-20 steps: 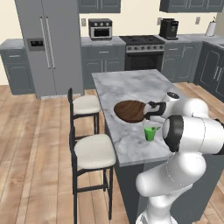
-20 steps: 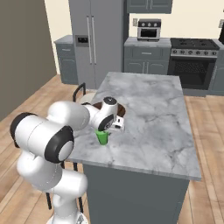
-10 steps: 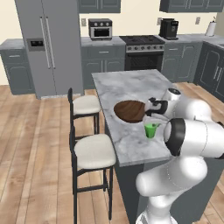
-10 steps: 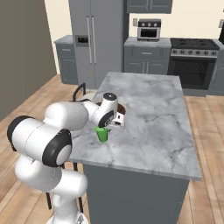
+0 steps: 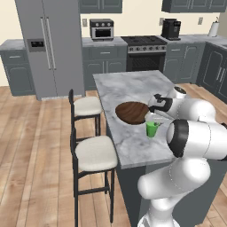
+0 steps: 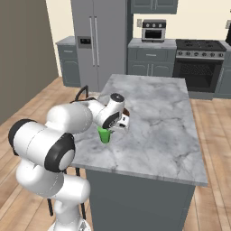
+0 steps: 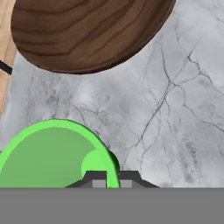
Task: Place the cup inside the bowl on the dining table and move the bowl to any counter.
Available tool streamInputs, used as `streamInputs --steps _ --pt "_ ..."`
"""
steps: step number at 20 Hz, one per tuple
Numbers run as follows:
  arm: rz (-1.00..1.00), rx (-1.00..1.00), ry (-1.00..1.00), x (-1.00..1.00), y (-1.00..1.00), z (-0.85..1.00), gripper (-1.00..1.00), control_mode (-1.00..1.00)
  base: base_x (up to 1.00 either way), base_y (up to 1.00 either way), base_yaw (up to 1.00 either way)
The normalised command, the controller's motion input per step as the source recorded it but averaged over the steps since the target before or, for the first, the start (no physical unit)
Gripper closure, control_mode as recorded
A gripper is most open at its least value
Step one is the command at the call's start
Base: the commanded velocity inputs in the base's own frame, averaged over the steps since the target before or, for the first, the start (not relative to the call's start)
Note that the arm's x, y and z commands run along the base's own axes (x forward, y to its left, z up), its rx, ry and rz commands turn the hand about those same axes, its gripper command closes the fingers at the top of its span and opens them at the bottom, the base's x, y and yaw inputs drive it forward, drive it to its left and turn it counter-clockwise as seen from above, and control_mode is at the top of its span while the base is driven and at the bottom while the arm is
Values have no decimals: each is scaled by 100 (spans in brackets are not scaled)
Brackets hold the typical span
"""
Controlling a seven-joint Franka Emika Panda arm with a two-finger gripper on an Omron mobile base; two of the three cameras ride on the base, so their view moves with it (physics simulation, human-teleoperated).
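Cup (image 5: 152, 128), bowl (image 5: 132, 112): one each.

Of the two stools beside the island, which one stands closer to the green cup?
The nearer stool, low in the left base view. It sits level with the cup; the other stool stands farther along the dining table, toward the fridge.

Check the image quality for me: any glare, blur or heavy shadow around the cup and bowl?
Left base view: sharp and evenly lit, no glare; cup and bowl read clearly on the dining table. Right base view: equally clean, but the arm covers most of the bowl. Hand view: slightly soft close-up, the cup's rim cropped at the bottom edge beside the gripper.
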Motion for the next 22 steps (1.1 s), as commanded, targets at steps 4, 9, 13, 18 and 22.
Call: streamInputs --steps 4,9,13,18,22 --pt "0 5 0 14 0 17 100 -100 0 0 0" --pt "0 0 0 24 0 30 100 -100 0 0 0" --pt "0 0 0 18 0 30 100 -100 0 0 0" --pt "0 0 0 16 0 27 100 -100 0 0 0" --pt "0 0 0 21 0 18 100 -100 0 0 0"
